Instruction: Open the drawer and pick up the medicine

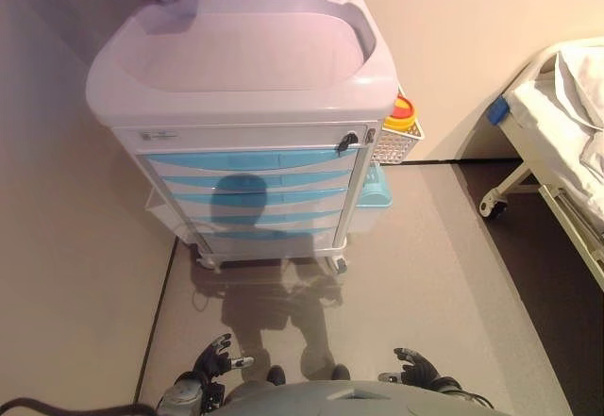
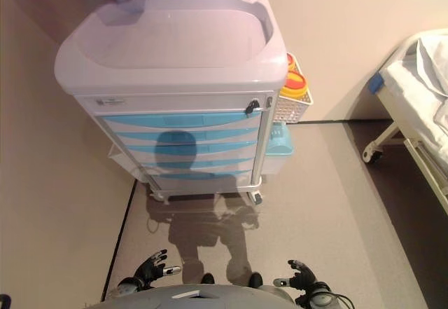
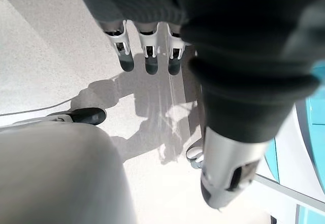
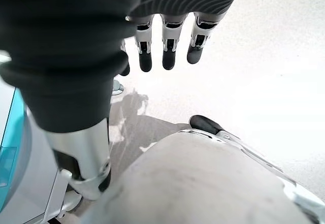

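Note:
A white medical cart (image 1: 236, 48) with a tray top stands ahead on wheels. Its front holds a stack of light blue drawers (image 1: 253, 161), all closed. No medicine shows. My left hand (image 1: 212, 359) hangs low at the bottom left, fingers straight and empty; it also shows in the left wrist view (image 3: 147, 51). My right hand (image 1: 415, 369) hangs low at the bottom right, fingers straight and empty, as the right wrist view (image 4: 165, 43) shows. Both hands are well short of the cart.
A white wire basket (image 1: 401, 138) with a yellow and red container hangs on the cart's right side, above a light blue bin (image 1: 373, 190). A hospital bed (image 1: 557, 124) on casters stands at the right. Beige walls stand at the left and behind.

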Controlling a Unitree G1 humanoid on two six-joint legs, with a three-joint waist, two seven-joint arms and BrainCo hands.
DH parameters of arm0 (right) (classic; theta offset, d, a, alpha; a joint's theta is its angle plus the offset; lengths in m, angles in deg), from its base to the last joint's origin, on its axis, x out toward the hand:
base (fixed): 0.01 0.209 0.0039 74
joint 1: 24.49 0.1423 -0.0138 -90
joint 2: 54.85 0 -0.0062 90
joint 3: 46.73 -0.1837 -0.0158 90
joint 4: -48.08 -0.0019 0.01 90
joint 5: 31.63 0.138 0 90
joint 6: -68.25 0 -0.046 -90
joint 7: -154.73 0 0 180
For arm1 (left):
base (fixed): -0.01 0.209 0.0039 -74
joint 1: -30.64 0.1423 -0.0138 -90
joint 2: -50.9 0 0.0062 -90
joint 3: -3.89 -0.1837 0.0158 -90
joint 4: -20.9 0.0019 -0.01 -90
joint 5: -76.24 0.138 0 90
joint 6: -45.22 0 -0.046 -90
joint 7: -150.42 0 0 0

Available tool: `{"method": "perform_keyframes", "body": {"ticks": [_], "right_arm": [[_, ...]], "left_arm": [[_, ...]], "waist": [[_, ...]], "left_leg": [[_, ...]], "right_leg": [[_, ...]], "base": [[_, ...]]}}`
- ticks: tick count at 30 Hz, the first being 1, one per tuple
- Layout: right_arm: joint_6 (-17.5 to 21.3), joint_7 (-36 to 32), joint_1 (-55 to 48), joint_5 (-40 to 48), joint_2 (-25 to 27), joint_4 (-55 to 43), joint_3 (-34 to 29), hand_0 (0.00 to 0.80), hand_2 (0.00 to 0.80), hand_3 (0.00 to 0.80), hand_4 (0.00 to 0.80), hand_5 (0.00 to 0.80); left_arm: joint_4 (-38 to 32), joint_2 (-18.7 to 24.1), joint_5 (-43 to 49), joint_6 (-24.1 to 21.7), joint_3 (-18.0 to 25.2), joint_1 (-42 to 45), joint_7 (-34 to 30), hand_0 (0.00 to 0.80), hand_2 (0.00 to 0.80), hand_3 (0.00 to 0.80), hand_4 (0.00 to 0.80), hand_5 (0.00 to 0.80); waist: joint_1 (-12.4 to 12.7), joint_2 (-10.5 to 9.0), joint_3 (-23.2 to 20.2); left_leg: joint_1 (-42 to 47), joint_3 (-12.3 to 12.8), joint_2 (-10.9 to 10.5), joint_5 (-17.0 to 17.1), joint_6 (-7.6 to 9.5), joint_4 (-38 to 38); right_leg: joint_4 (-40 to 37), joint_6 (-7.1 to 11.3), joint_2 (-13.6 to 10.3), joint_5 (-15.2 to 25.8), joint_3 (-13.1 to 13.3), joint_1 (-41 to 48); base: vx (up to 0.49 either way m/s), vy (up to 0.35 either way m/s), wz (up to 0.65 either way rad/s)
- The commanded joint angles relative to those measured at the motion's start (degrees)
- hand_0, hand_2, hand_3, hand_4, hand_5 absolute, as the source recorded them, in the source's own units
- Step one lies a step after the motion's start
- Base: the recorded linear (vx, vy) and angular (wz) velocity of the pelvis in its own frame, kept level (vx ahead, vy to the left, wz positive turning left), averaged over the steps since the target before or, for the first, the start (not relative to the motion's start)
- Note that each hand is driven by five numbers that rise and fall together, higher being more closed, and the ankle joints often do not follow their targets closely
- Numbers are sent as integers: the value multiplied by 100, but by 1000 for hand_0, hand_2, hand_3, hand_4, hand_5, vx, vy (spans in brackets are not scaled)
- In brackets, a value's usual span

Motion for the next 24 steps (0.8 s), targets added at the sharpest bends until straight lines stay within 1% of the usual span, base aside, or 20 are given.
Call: {"method": "perform_keyframes", "body": {"ticks": [1,4,14,18,21,24], "right_arm": [[70,87,380,-78,-38,174,74,0,0,0,0,0],[59,89,377,-100,-37,159,76,0,0,0,0,0],[74,125,342,-20,-74,157,62,0,0,0,0,0],[70,142,324,10,-85,102,70,0,0,0,0,0],[63,153,347,64,-66,45,102,0,0,0,0,0],[73,153,425,89,-40,-27,165,0,0,0,0,0]], "left_arm": [[318,-176,-43,-71,118,-318,-286,0,0,0,0,0],[276,-186,-131,-82,87,-320,-304,0,0,0,0,0],[374,-185,-171,208,259,-311,0,0,0,0,0,0],[367,-183,-248,249,291,-335,-31,0,0,0,0,0],[311,-175,-282,216,218,-422,-32,0,0,0,0,0],[242,-178,-401,160,158,-568,-18,0,0,0,0,0]], "waist": [[-2,-21,2],[-14,-9,7],[-64,-18,5],[-108,-33,61],[-157,-36,167],[-219,-46,371]], "left_leg": [[-45,55,-340,-497,95,9],[-39,64,-341,-502,102,9],[18,96,-355,-519,122,13],[-14,137,-349,-522,142,48],[-87,190,-349,-530,173,96],[-306,258,-387,-624,254,396]], "right_leg": [[243,307,40,-234,30,38],[254,308,38,-236,42,35],[288,309,35,-243,121,52],[362,318,31,-243,207,-14],[462,317,27,-239,293,-146],[705,308,-4,-238,460,-425]], "base": [[0,0,0],[0,0,0],[22,3,-1],[37,15,-7],[4,24,-10],[-14,31,-18]]}}
